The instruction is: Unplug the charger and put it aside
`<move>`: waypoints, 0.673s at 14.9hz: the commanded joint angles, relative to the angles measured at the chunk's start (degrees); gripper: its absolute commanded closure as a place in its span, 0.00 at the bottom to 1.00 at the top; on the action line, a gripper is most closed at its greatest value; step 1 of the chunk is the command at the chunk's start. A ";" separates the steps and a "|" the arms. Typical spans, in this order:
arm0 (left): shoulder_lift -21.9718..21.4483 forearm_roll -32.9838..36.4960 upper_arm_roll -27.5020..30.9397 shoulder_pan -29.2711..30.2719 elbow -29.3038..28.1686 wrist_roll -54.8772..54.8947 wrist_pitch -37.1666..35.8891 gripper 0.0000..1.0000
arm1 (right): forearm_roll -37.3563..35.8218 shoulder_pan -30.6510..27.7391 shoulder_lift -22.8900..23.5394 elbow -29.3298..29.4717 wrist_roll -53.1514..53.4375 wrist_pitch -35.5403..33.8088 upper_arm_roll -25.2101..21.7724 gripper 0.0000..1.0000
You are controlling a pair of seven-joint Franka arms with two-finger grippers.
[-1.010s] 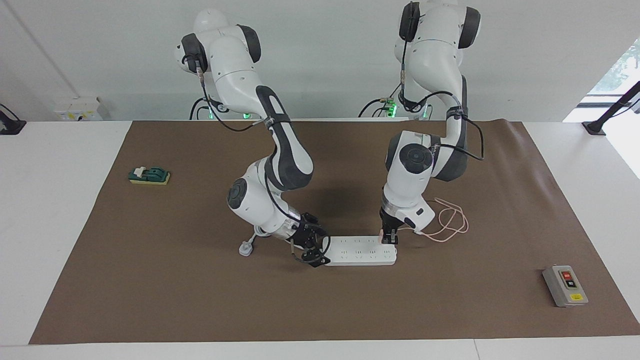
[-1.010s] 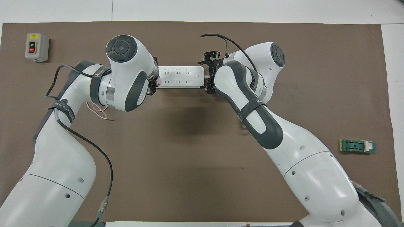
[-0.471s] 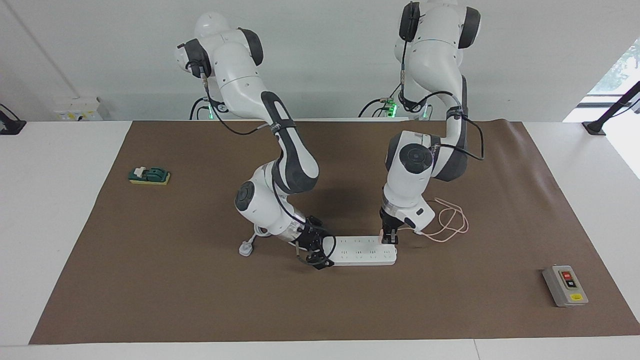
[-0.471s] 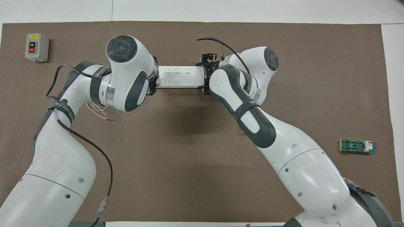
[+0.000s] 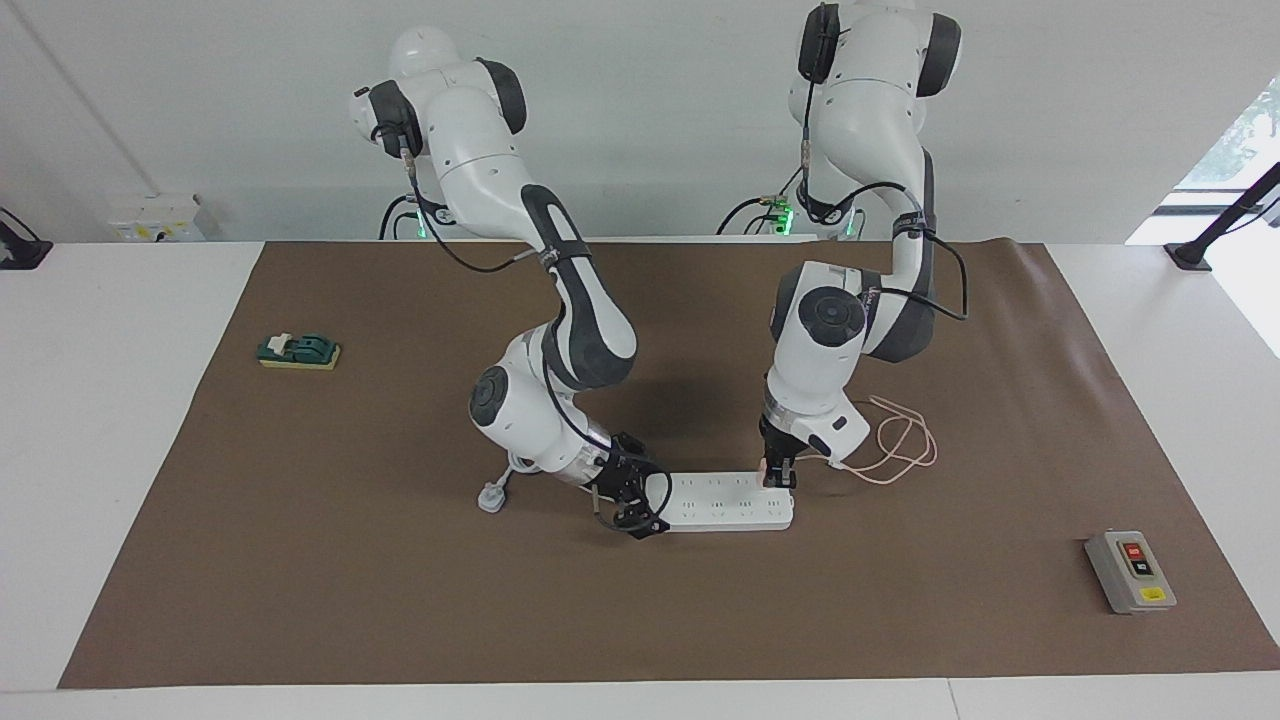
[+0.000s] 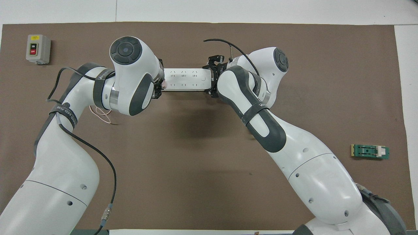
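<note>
The pale pink charger (image 5: 766,468) is plugged into the white power strip (image 5: 725,500) at its end toward the left arm. It shows as a pink speck in the overhead view (image 6: 164,84). Its thin pink cable (image 5: 903,445) lies looped on the mat nearer to the robots. My left gripper (image 5: 778,478) comes straight down onto the charger and is shut on it. My right gripper (image 5: 640,507) is low at the strip's other end, with its jaws open on either side of that end. In the overhead view the left arm hides most of the charger.
The strip's white three-pin plug (image 5: 491,497) lies on the brown mat (image 5: 400,600) by the right arm's wrist. A grey switch box (image 5: 1130,572) sits toward the left arm's end, and a green block (image 5: 298,351) toward the right arm's end.
My right gripper has slid in to the strip's end, and the right arm has swung a little toward the left arm. The left arm, charger and strip have not moved.
</note>
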 commanded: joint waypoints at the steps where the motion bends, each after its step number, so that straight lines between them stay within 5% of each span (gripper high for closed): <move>1: -2.16 0.44 0.99 -0.71 -2.13 0.51 -0.39 1.00 | 1.66 -0.18 3.06 4.04 -1.47 2.02 0.64 0.95; 10: -3.65 1.23 1.87 -0.01 1.83 1.57 -6.09 1.00 | 1.58 -0.18 3.06 3.95 -1.65 2.11 0.64 1.00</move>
